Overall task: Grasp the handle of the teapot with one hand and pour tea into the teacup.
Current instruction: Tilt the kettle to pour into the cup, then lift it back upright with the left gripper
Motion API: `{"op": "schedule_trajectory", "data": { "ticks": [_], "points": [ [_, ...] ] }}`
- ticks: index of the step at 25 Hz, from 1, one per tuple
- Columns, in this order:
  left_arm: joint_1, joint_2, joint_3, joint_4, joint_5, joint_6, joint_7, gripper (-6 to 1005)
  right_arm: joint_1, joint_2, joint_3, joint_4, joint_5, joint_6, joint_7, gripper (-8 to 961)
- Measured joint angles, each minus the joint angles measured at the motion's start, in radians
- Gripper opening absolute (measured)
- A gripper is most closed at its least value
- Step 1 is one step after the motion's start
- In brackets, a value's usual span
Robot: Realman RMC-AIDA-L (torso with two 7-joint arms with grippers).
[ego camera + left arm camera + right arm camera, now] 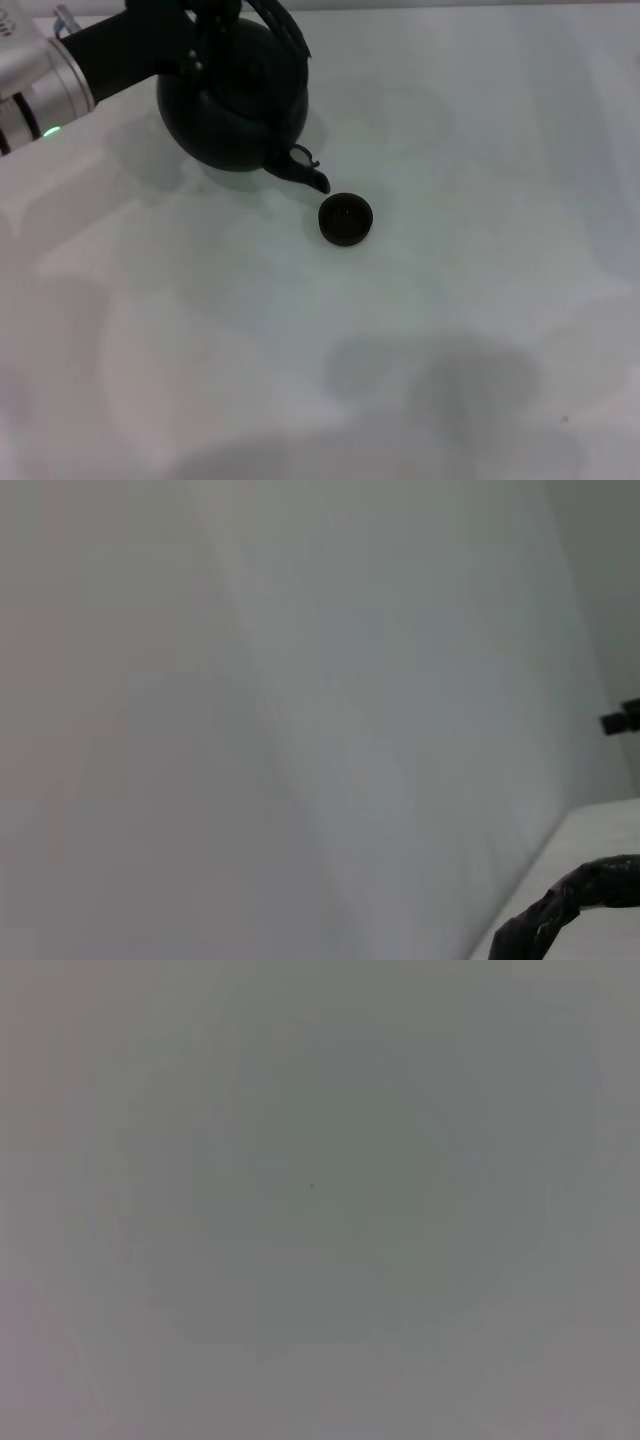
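I hold the teapot (235,105) tipped | spout just by the teacup (345,220) | left gripper (215,20) grip: cannot tell | pouring left

A pale, whitish bench (480,330) is filling nearly the whole head view, its surface smooth and matte. Soft grey shadows (470,385) are lying across its near part. In the left wrist view a plain light wall (300,680) is taking up most of the picture, meeting the bench's edge.
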Motion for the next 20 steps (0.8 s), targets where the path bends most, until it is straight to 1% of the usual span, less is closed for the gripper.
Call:
{"op": "schedule_trajectory", "data": {
  "ticks": [5,14,20],
  "points": [
    [-0.021,-0.006,0.0,-0.018,0.042,0.0,0.0,115,-0.005,0.0,0.0,0.0,0.0,0.0,0.0,844],
    [-0.045,-0.006,0.0,-0.043,0.069,-0.001,0.0,115,-0.007,-0.001,0.0,0.0,0.0,0.001,0.0,844],
    [-0.065,-0.016,0.0,-0.058,0.092,-0.024,0.001,114,-0.011,-0.001,0.0,0.0,0.0,0.002,0.0,844]
  ]
}}
